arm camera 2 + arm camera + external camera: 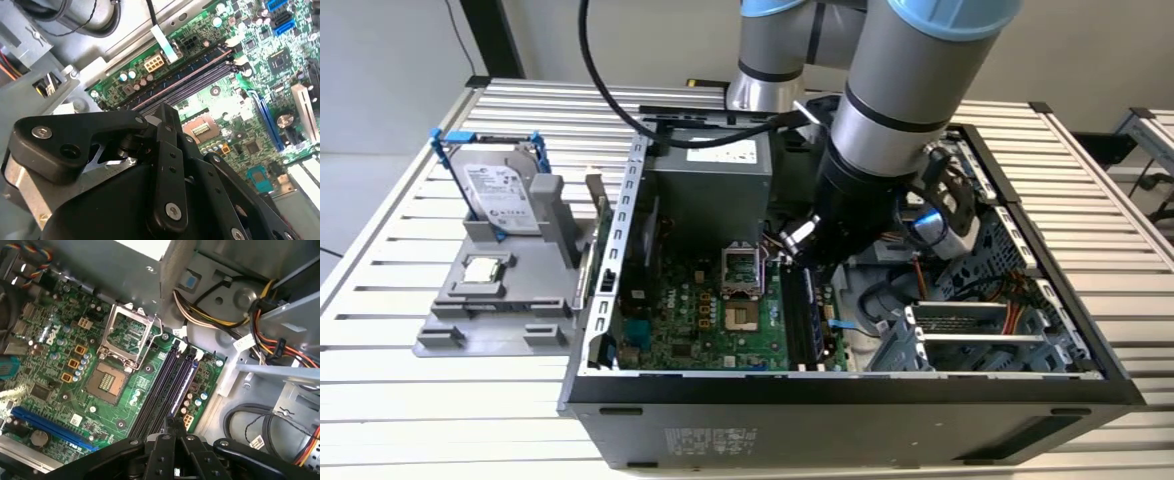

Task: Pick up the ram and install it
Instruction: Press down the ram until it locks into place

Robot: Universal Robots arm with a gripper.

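The black, jointed gripper [803, 238] of a blue-capped arm hangs inside an open steel computer case [854, 385] on a slatted metal table [400, 420]. In both wrist views its fingers [172, 427] look pressed together into one narrow tip, just above the near end of the long black slots [159, 385] on the green motherboard [50, 375].

The ram [181, 384], a thin, flat, blue-black stick, appears to stand on edge in the slot on the cable side, running away from the fingertips. Whether it is fully seated cannot be told.

Beside the slots lies one square processor socket [107, 382] with a gold contact field, its shiny metal frame [127, 332] hinged open. One long blue plastic connector [50, 422] sits at the board's edge. Bundles of yellow, orange, red and black wires [260, 335] loop through the grey sheet-metal bay next to the board.

At the exterior view's left, outside the case, a grey moulded holder [494, 310] carries one boxy silver hard drive [496, 195] with a white label, propped upright, and one small square silver processor [486, 268] lying flat.
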